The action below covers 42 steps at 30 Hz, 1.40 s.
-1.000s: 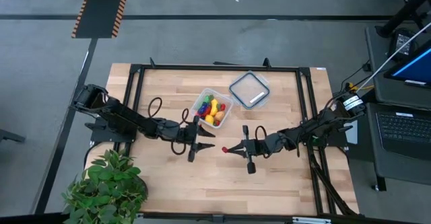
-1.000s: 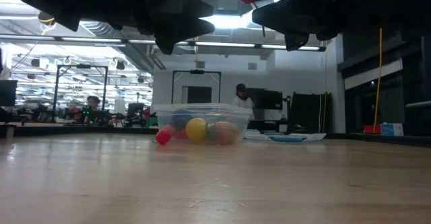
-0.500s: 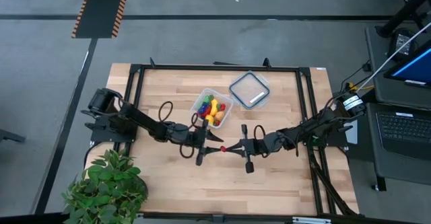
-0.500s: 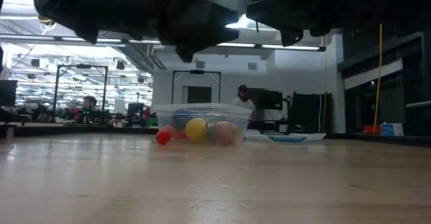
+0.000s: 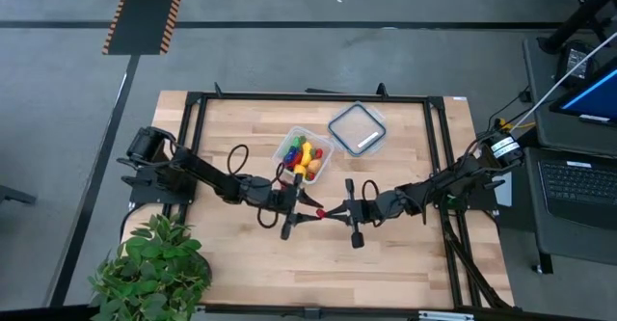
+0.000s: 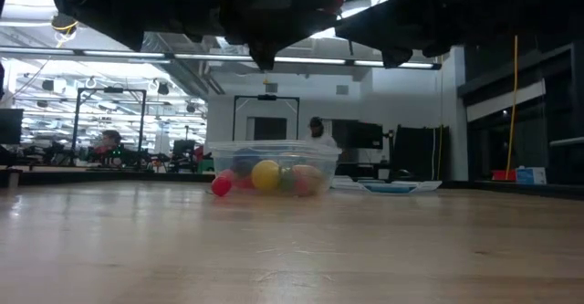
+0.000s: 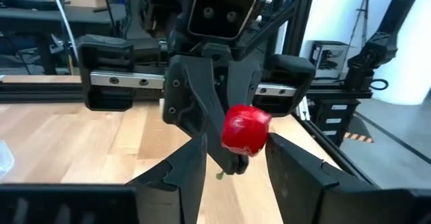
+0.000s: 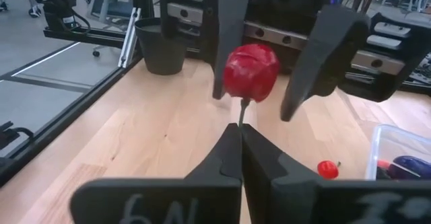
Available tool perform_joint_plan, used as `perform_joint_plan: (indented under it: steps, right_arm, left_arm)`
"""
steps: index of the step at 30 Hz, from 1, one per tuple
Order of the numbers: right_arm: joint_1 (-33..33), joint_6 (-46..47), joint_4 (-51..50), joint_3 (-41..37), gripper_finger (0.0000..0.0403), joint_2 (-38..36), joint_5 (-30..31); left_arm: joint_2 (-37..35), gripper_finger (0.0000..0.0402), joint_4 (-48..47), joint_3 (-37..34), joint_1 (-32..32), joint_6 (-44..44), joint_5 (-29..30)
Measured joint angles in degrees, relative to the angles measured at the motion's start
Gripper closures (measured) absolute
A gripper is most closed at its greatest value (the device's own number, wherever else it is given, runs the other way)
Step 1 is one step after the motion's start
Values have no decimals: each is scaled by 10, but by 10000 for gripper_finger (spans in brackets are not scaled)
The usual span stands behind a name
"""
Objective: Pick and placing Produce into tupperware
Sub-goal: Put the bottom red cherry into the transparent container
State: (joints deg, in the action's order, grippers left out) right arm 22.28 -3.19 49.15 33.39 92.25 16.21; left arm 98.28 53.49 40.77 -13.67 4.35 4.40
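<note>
A small red fruit (image 8: 250, 71) with a thin stem hangs in the air over the table's middle (image 5: 321, 213). My right gripper (image 8: 240, 133) is shut on it, reaching in from the table's right. My left gripper (image 7: 234, 146) comes level from the left, open, with one finger on either side of the fruit. The clear tupperware (image 5: 304, 154) stands just beyond them on the table, with several coloured pieces of produce inside. One small red piece (image 8: 326, 168) lies on the wood beside the tupperware. My right gripper pinches the fruit's thin stem (image 8: 240, 113) between its two fingertips. The fingers lie about level and come from the table's right. The fruit sits past the fingertips, lifted well clear of the table. My left gripper has one finger (image 8: 225, 42) right at the fruit's side, and I cannot tell whether it touches. The other finger (image 8: 316, 56) stands apart from the fruit.
A flat clear lid (image 5: 358, 129) lies beyond the tupperware toward the far right. A leafy potted plant (image 5: 154, 263) stands at the near left corner. A black frame (image 5: 308, 96) rims the table. Bare wood spreads toward the near edge.
My left gripper has moved toward the table's right, up to my right gripper, and its fingers now stand on either side of the red fruit. My right gripper has kept the fruit in place in the air.
</note>
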Motion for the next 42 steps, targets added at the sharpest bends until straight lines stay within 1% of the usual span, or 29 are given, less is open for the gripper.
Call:
perform_joint_plan:
  steps: [2, 11, 21, 24, 29, 34, 40, 42]
  right_arm:
    - [0, 0, 0, 0, 403, 0, 0]
    - [0, 1, -2, 0, 403, 0, 0]
    - [0, 1, -2, 0, 403, 0, 0]
    - [0, 1, -2, 0, 403, 0, 0]
    - [0, 1, -1, 0, 403, 0, 0]
    - [0, 1, -1, 0, 403, 0, 0]
    - [0, 1, -1, 0, 403, 0, 0]
    - [0, 1, -2, 0, 403, 0, 0]
  left_arm:
    - [0, 257, -1, 0, 0, 6, -11]
    - [0, 254, 4, 0, 0, 11, -12]
    - [0, 276, 15, 0, 0, 13, -12]
    - [0, 285, 15, 0, 0, 15, -24]
    - [0, 300, 15, 0, 0, 15, -28]
    - [0, 325, 15, 0, 0, 10, -28]
    - [0, 379, 15, 0, 1, -6, -28]
    - [0, 391, 14, 0, 0, -18, -28]
